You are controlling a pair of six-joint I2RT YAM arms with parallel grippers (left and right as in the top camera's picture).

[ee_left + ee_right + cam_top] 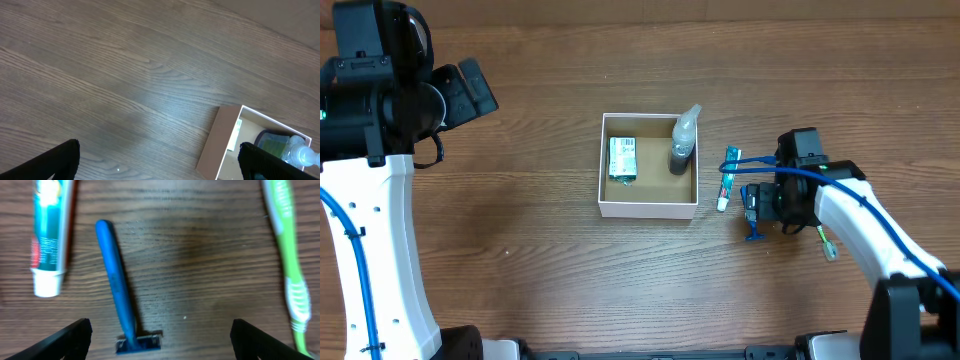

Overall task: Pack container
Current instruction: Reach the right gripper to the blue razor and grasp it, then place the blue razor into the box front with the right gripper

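The container (648, 209) is a white-walled, brown-lined open box at the table's middle; it also shows in the left wrist view (216, 145). Inside lie a green-and-white packet (622, 158) and a spray bottle (683, 143). To its right lie a toothpaste tube (728, 178), a blue razor (754, 222) and a green toothbrush (827, 243). My right gripper (162, 342) is open and hovers over the razor (118, 294), between the toothpaste (50, 230) and toothbrush (287, 250). My left gripper (160, 167) is open and empty, far left of the box.
Wooden tabletop all around. The left arm (390, 90) stands at the far left. The right arm's white link (865, 225) runs to the lower right corner.
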